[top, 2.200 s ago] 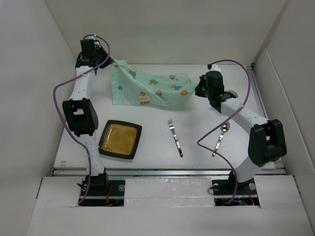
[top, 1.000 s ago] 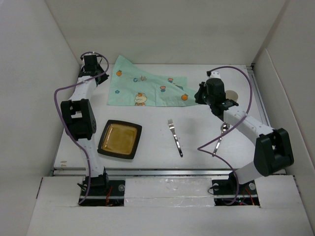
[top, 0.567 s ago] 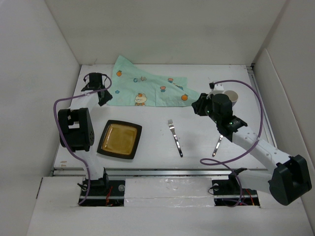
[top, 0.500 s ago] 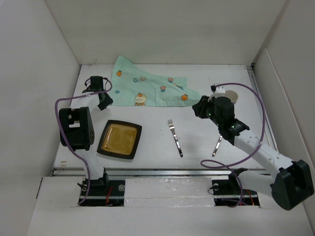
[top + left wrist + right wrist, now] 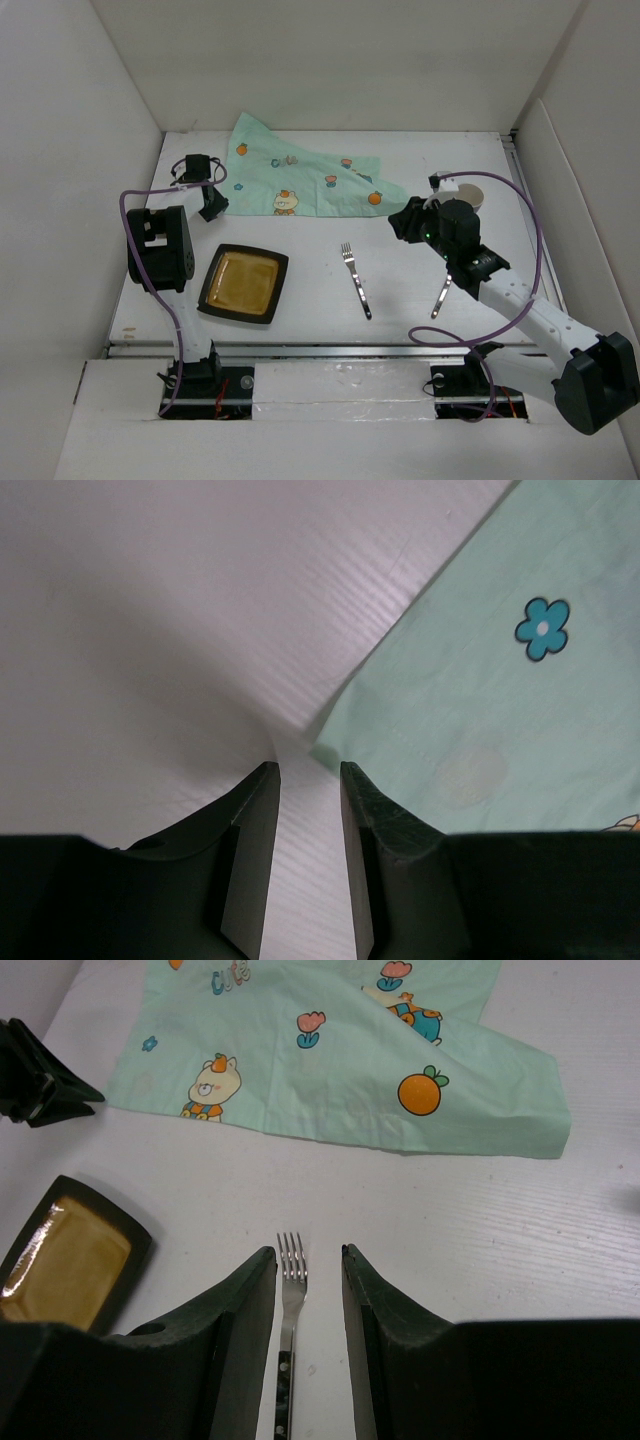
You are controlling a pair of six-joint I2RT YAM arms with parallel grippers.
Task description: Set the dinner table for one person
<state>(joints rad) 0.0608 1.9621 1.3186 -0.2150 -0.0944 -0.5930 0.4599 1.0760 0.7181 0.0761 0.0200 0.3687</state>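
The mint-green cartoon placemat [image 5: 300,182] lies flat at the back of the white dinner table [image 5: 300,245]. My left gripper [image 5: 212,206] is open and empty, low at the mat's near-left corner. In the left wrist view that corner [image 5: 330,748] lies just ahead of the gripper [image 5: 308,772], with bare table between the jaws. My right gripper [image 5: 404,222] is open and empty, raised beside the mat's right end. In the right wrist view the gripper [image 5: 308,1252] frames the fork [image 5: 290,1300] on the table below.
A dark square plate with a yellow centre [image 5: 243,283] sits front left, also in the right wrist view [image 5: 65,1260]. The fork [image 5: 356,280] lies in the middle, a spoon [image 5: 445,288] to its right. A cup [image 5: 470,194] stands at the back right. White walls enclose the table.
Both grippers have let go of the placemat, which went from lifted to lying flat. The left gripper came down to its near-left corner. The right arm swung forward and up.
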